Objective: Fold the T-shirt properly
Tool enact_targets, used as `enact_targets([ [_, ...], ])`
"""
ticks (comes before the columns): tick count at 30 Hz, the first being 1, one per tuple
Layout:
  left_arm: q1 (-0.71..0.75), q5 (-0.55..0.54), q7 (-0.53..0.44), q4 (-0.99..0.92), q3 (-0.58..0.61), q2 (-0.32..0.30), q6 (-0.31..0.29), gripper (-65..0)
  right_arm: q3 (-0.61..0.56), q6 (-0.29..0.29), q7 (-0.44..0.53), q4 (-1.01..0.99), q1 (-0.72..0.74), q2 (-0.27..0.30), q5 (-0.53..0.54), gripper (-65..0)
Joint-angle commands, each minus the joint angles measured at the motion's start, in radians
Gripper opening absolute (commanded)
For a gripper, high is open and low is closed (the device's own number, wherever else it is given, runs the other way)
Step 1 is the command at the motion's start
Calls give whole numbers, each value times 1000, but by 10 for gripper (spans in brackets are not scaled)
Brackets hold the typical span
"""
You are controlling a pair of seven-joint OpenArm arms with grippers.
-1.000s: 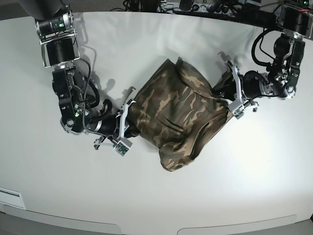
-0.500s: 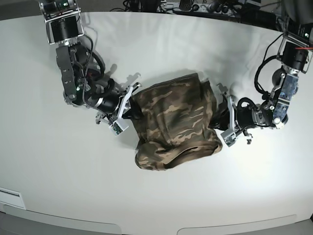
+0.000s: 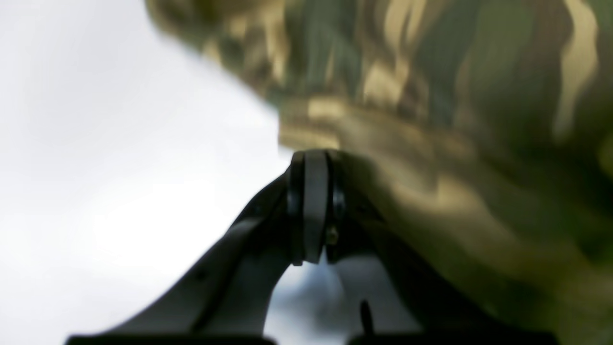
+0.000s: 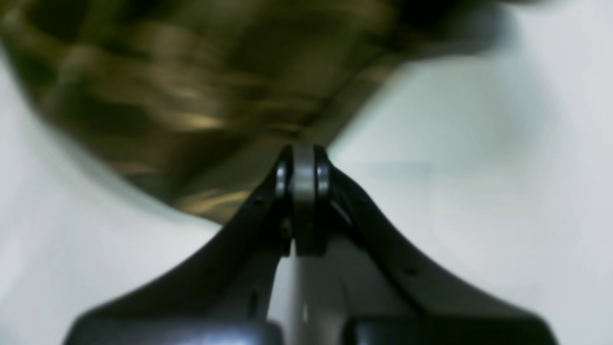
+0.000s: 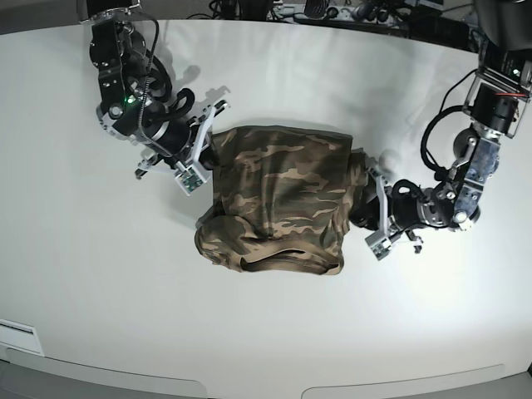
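Observation:
The camouflage T-shirt [image 5: 278, 195] lies bunched in the middle of the white table [image 5: 274, 332], with a rolled fold along its near edge. My right gripper [image 5: 209, 154] is shut on the shirt's upper left corner. In the right wrist view its fingertips [image 4: 301, 153] pinch a blurred hem of the T-shirt [image 4: 167, 96]. My left gripper [image 5: 359, 204] is shut on the shirt's right edge. The left wrist view shows that gripper [image 3: 312, 158] closed with the T-shirt [image 3: 455, 120] bunched at its tip and along its right side.
Dark cables and equipment [image 5: 349, 12] run along the table's far edge. A white block [image 5: 17, 337] sits at the near left corner. The curved front edge of the table [image 5: 249, 386] runs across the bottom.
Both arms have swung the held shirt clockwise. My right gripper moved toward the far side, my left gripper came nearer. The shirt now lies squarer to the table.

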Motion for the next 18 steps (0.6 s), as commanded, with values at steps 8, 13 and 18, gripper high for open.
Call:
enact_targets([
  [8,3,-570,397,164,-208,-89,-46,-650,190,76,-68,183,16,-2,352,-650],
  [13,47,-916,630,211,-397,-89,-46,-650,312,220,-136,233,-86,-7,632,-650],
  [18,144,-952,735,256,-534,-87,-46,-650,442,238,-280,347,-204,-7,906,-650],
])
